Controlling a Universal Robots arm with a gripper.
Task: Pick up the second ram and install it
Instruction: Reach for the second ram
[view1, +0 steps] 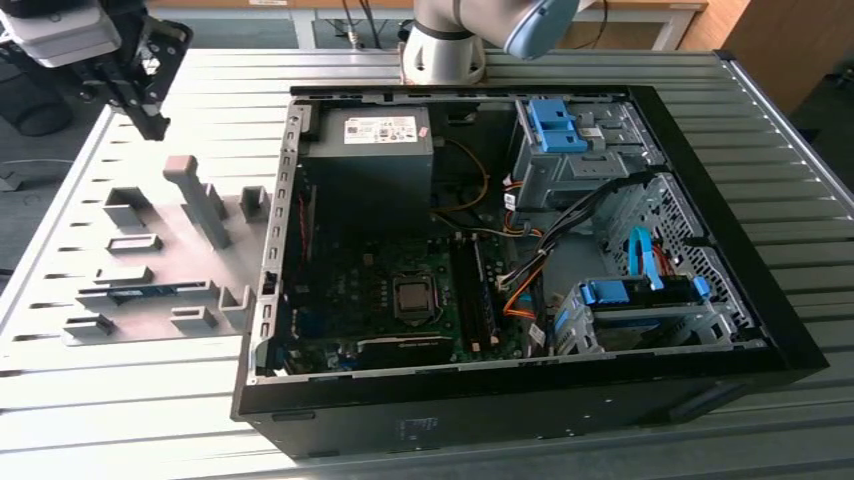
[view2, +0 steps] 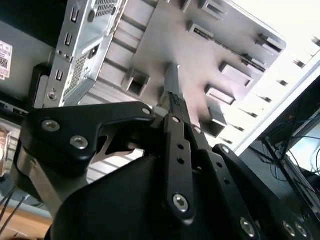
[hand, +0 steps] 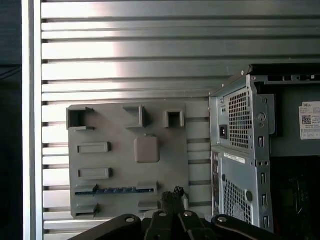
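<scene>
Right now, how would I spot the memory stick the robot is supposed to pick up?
Find the open black computer case; beside it, on the exterior view's left, a grey plate with raised blocks lies on the slatted table. The second ram is the thin strip standing on edge among them, the only blue-green thing on that grey plate.

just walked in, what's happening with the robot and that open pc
A robot arm is working beside an open computer case on a slatted metal table. Its gripper hangs above the grey holder plate, on the exterior view's left of the case. The second ram lies in its holder on that plate, not yet picked up, close to the gripper in the first wrist view.
</scene>
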